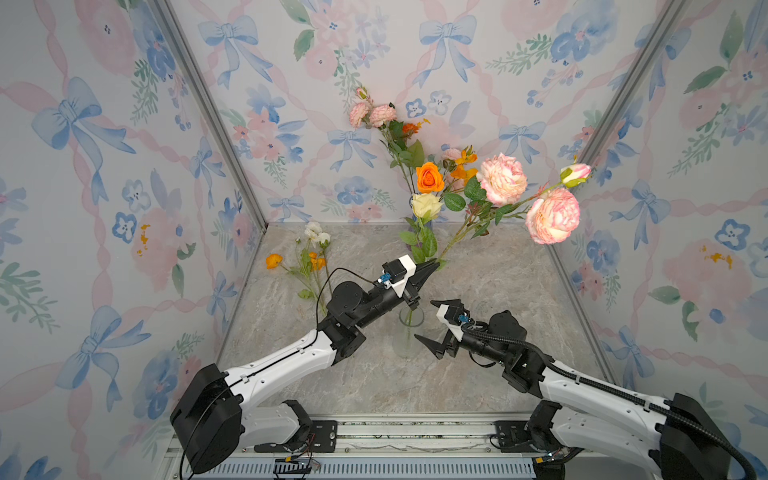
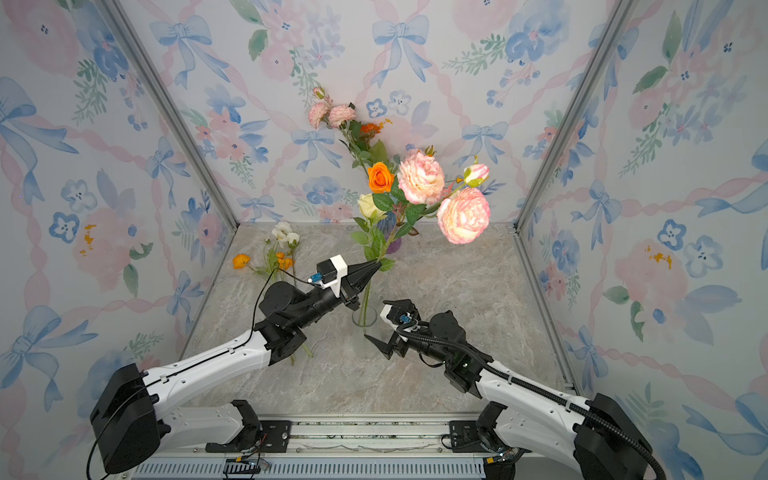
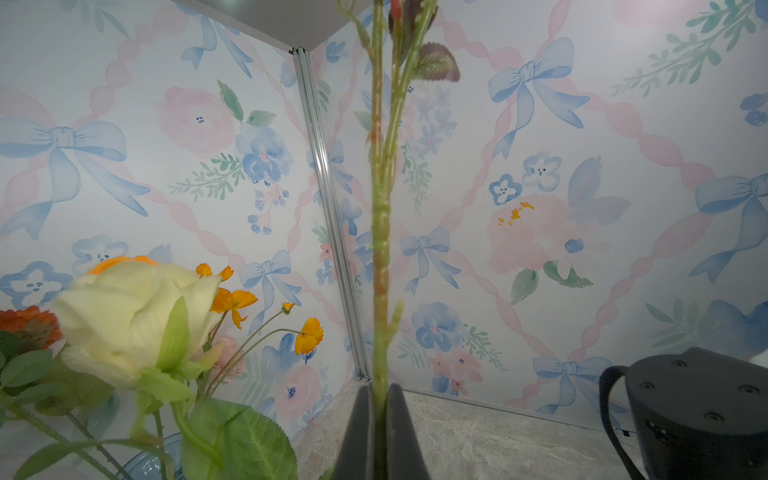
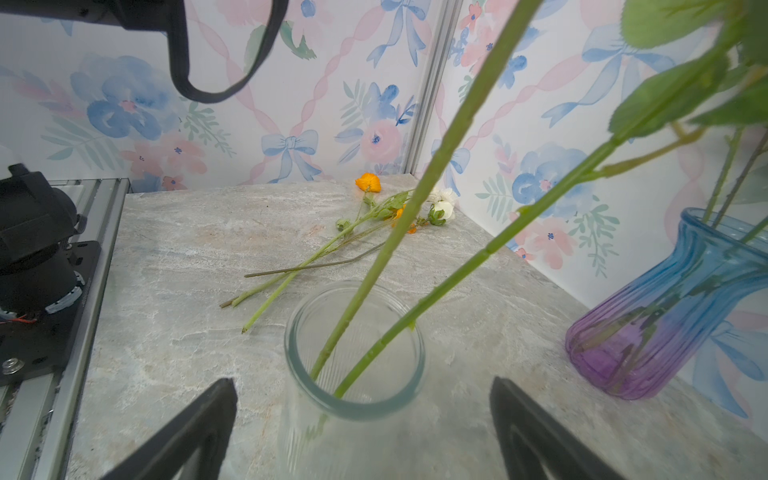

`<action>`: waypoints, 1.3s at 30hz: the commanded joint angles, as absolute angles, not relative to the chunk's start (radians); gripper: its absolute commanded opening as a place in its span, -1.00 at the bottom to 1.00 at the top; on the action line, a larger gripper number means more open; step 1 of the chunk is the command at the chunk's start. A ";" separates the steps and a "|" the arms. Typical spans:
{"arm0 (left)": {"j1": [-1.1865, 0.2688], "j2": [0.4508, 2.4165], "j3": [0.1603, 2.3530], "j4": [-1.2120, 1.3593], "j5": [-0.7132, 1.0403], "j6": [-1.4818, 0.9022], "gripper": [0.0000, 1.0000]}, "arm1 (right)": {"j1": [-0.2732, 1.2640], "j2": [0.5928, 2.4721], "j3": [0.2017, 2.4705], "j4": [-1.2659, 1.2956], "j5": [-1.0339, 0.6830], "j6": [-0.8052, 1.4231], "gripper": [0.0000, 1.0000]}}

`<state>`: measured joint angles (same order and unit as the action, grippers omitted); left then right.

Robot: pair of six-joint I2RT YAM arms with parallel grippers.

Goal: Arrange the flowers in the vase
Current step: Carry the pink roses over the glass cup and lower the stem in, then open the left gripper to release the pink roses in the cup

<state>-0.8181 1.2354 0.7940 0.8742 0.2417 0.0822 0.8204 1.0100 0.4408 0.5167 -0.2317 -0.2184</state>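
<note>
Left hand (image 1: 435, 264): I'm clamped on the pink-bloomed stem (image 3: 380, 249), its foot in the clear jar (image 4: 365, 409).
Right hand (image 1: 424, 319): wide open, beside the jar.
Loose flowers (image 1: 318, 262): lying on the worktop (image 1: 395, 386).

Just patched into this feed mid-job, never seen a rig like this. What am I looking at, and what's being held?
Two robot arms, left and right, work over a grey marble-look table. The two wide pictures come from one overhead stereo camera; the two close ones from a camera on each wrist. The left end effector is shut on the green stem of a spray of pink ruffled blooms. The right end effector is open and empty, facing a clear glass jar with two stems in it. A blue-to-purple glass vase at the back holds more flowers. On the table near the left arm lie loose orange and white flowers.
</note>
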 commanded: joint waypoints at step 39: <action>-0.838 1.195 0.566 0.908 0.202 0.105 -0.55 | 0.836 1.020 0.474 0.510 -0.234 -0.229 0.94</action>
